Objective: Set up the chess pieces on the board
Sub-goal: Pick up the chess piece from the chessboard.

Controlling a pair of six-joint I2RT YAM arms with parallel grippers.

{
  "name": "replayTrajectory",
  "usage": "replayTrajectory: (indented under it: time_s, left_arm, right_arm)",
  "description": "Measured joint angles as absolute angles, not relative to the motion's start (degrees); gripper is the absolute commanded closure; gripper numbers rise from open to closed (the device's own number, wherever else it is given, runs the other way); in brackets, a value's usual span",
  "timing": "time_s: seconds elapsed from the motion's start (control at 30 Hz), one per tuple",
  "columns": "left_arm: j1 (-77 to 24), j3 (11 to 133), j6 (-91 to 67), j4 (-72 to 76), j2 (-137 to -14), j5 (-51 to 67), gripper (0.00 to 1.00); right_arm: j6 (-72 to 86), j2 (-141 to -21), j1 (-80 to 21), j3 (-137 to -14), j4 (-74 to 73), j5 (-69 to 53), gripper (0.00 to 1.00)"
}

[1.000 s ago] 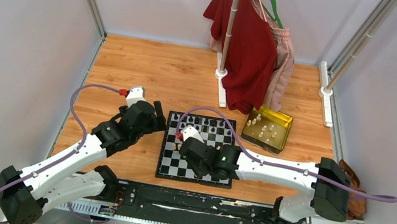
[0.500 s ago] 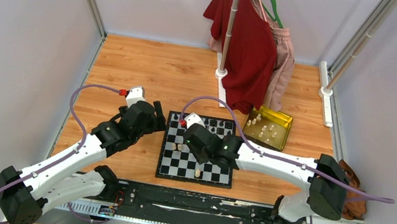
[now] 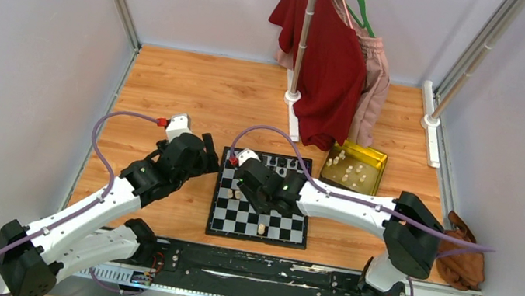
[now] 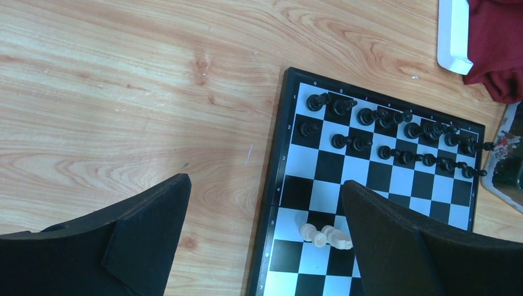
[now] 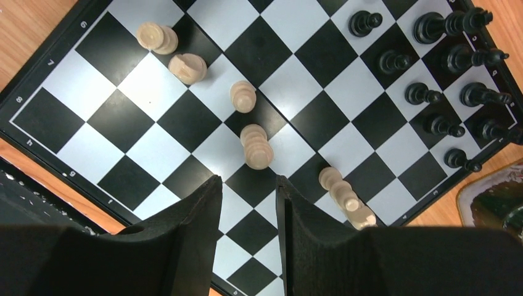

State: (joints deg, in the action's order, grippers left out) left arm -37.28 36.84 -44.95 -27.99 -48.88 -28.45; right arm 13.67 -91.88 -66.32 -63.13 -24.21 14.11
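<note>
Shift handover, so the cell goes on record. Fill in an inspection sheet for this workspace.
Surface: wooden table.
Job's things: board lies flat between the arms; black pieces stand in its two far rows; five pale pieces are scattered mid-board, with more in the yellow tin.
Clutter: brown bundle at the right edge.
Hands: left hand is wide open and empty, at the board's left edge; right hand is open with a narrow gap and empty, over the board.
Cables: a purple cable loops along each arm.
Surroundings: clothes rack behind the board, with a red shirt and a pink garment.
</note>
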Motion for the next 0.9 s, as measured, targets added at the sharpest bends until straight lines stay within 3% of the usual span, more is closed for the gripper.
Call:
replayTrajectory:
  time_s: [0.3, 0.9]
  left_arm:
    - [-36.51, 36.14, -44.75, -27.94, -48.84, -28.10, 0.00]
    - [-35.20, 34.89, -44.29, -27.35, -48.49, -27.05, 0.00]
  right_arm:
    - [13.34, -94.72, -65.19, -64.36, -23.11, 12.75, 0.59]
    - [12.43, -97.73, -63.26, -64.36, -21.37, 10.57, 0.73]
